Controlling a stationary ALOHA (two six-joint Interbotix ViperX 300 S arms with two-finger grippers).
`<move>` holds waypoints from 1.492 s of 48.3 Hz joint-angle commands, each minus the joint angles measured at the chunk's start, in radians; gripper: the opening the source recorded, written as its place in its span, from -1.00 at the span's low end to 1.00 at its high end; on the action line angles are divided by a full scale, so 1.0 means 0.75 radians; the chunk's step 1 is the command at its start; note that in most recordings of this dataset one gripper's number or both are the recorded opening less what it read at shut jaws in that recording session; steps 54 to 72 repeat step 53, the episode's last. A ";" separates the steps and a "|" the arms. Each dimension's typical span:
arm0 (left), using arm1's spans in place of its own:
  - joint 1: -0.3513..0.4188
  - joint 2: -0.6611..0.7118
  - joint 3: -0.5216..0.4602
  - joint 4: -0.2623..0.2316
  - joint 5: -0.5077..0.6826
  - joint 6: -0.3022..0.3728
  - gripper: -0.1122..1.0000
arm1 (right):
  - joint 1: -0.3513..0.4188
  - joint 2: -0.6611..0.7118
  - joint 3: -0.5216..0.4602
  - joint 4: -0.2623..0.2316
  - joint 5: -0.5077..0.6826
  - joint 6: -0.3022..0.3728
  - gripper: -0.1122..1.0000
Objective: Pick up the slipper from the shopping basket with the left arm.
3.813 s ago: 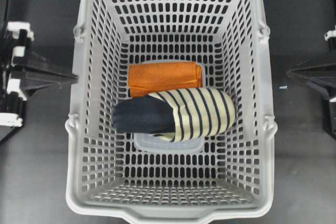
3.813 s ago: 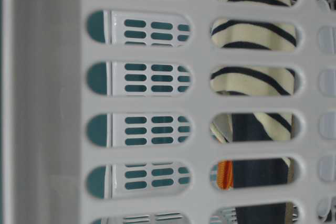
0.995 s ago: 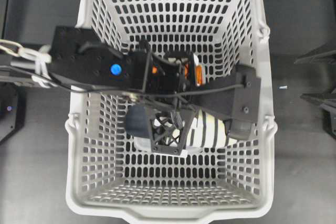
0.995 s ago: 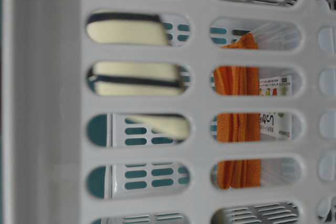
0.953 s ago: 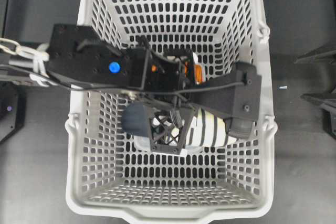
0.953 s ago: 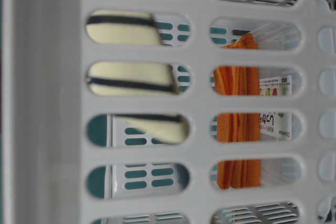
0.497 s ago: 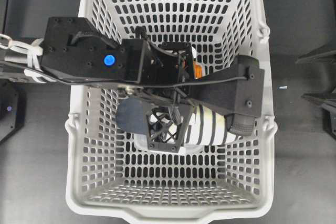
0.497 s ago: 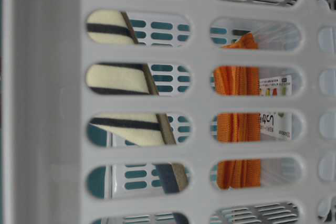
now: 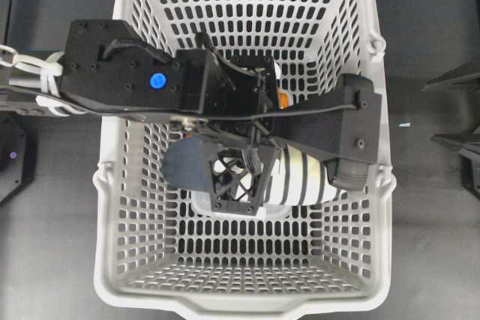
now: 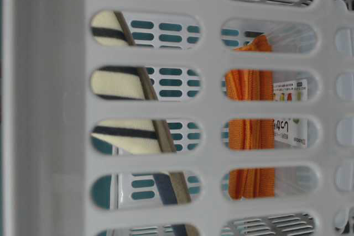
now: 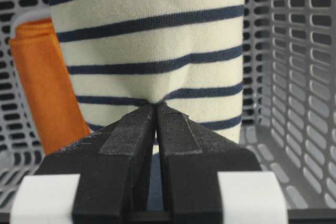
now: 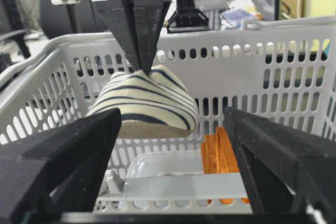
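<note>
The cream slipper with navy stripes hangs inside the grey shopping basket, clear of the floor. My left gripper is shut on a pinch of its striped upper, with the jaws closed tight. In the right wrist view the slipper hangs level from the left gripper, its tan sole showing. The table-level view shows its striped side through the slots. My right gripper is open and empty outside the basket's right wall.
An orange folded cloth stands on edge on the basket floor beside the slipper. A small clear plastic container lies under the slipper. The black left arm spans the basket's left rim. Dark table surrounds the basket.
The slipper lay on the container earlier; my left gripper now holds it. Over the last second it has risen a little, and its sole now shows at table level.
</note>
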 commanded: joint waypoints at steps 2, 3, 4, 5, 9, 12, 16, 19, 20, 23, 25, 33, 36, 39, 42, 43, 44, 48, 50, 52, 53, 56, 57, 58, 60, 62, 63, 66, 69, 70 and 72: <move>0.000 -0.020 -0.033 0.004 0.008 -0.004 -0.78 | 0.002 0.008 -0.010 0.002 -0.014 0.002 0.57; 0.000 -0.020 -0.033 0.004 0.010 -0.004 -0.78 | 0.002 0.008 -0.010 0.002 -0.014 0.000 0.57; 0.000 -0.020 -0.033 0.006 0.010 -0.004 -0.78 | 0.002 0.008 -0.010 0.002 -0.014 0.000 0.57; 0.000 -0.020 -0.033 0.006 0.010 -0.004 -0.78 | 0.002 0.008 -0.010 0.002 -0.014 0.000 0.57; 0.000 -0.020 -0.033 0.006 0.010 -0.004 -0.78 | 0.002 0.008 -0.010 0.002 -0.016 0.000 0.57; 0.002 -0.020 -0.033 0.006 0.010 -0.006 -0.78 | 0.002 0.008 -0.010 0.002 -0.014 0.002 0.57; 0.000 -0.020 -0.033 0.006 0.010 -0.008 -0.78 | 0.002 0.008 -0.010 0.002 -0.014 0.002 0.57; 0.000 -0.020 -0.033 0.006 0.012 -0.008 -0.78 | 0.002 0.008 -0.010 0.002 -0.014 0.002 0.57; 0.002 -0.020 -0.033 0.006 0.014 -0.010 -0.78 | 0.002 0.008 -0.010 0.002 -0.014 0.002 0.57; 0.000 -0.020 -0.033 0.006 0.018 -0.012 -0.78 | 0.002 0.008 -0.010 0.000 -0.016 0.002 0.57; 0.000 -0.018 -0.033 0.006 0.020 -0.012 -0.78 | 0.002 0.008 -0.010 0.002 -0.014 0.000 0.57; 0.002 -0.020 -0.033 0.006 0.025 -0.014 -0.78 | 0.002 0.008 -0.010 0.002 -0.010 0.002 0.57; 0.000 -0.020 -0.033 0.004 0.025 -0.012 -0.78 | 0.004 0.008 -0.010 0.002 -0.010 0.002 0.57; 0.000 -0.020 -0.033 0.006 0.025 -0.014 -0.78 | 0.002 0.008 -0.010 0.002 -0.010 0.002 0.57; 0.000 -0.020 -0.033 0.004 0.027 -0.014 -0.78 | 0.002 0.008 -0.010 0.002 -0.010 0.002 0.57; 0.000 -0.018 -0.033 0.006 0.025 -0.014 -0.78 | 0.002 0.008 -0.010 0.002 -0.010 0.002 0.57; 0.000 -0.020 -0.033 0.006 0.027 -0.014 -0.78 | 0.002 0.008 -0.010 0.002 -0.012 0.002 0.57; 0.002 -0.018 -0.033 0.006 0.027 -0.014 -0.78 | 0.002 0.008 -0.010 0.002 -0.010 0.002 0.57; 0.002 -0.018 -0.031 0.006 0.025 -0.014 -0.78 | 0.002 0.008 -0.010 0.002 -0.012 0.002 0.57; 0.004 -0.020 -0.033 0.006 0.025 -0.014 -0.78 | 0.002 0.008 -0.010 0.002 -0.010 0.000 0.57; 0.002 -0.020 -0.033 0.004 0.027 -0.014 -0.78 | 0.002 0.008 -0.010 0.000 -0.010 0.002 0.57; 0.002 -0.020 -0.033 0.004 0.027 -0.014 -0.78 | 0.002 0.008 -0.010 0.000 -0.010 0.002 0.57; 0.002 -0.020 -0.033 0.004 0.027 -0.014 -0.78 | 0.002 0.008 -0.010 0.000 -0.010 0.002 0.57; 0.002 -0.020 -0.033 0.004 0.027 -0.014 -0.78 | 0.002 0.008 -0.010 0.000 -0.010 0.002 0.57; 0.002 -0.020 -0.033 0.004 0.027 -0.014 -0.78 | 0.002 0.008 -0.010 0.000 -0.010 0.002 0.57; 0.002 -0.020 -0.033 0.004 0.027 -0.014 -0.78 | 0.002 0.008 -0.010 0.000 -0.010 0.002 0.57; 0.002 -0.020 -0.033 0.004 0.027 -0.014 -0.78 | 0.002 0.008 -0.010 0.000 -0.010 0.002 0.57; 0.002 -0.020 -0.033 0.004 0.027 -0.014 -0.78 | 0.002 0.008 -0.010 0.000 -0.010 0.002 0.57; 0.002 -0.020 -0.033 0.004 0.027 -0.014 -0.78 | 0.002 0.008 -0.010 0.000 -0.010 0.002 0.57; 0.002 -0.020 -0.033 0.004 0.027 -0.014 -0.78 | 0.002 0.008 -0.010 0.000 -0.010 0.002 0.57; 0.002 -0.020 -0.033 0.004 0.027 -0.014 -0.78 | 0.002 0.008 -0.010 0.000 -0.010 0.002 0.57</move>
